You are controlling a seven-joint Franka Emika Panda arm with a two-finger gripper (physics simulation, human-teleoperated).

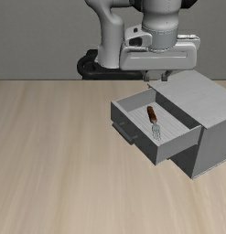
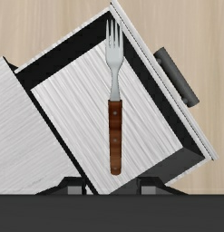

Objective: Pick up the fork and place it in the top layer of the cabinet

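1. Hovering wrist-down over the cabinet (image 1: 201, 108), right above its pulled-out top drawer (image 1: 174, 146).
2. Gripper (image 2: 113, 187) spread open, clamping nothing.
3. Fork (image 2: 112, 91) lying flat inside that drawer, under the fingertips.

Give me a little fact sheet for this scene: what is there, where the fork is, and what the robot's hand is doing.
fork: lies flat inside the open drawer; brown handle, metal tines
drawer: top one of the cabinet, pulled out; dark handle on its front
cabinet: grey, stands on the wooden table
gripper: above the drawer, fingers apart, holding nothing
task state: fork is in the top layer; drawer is open
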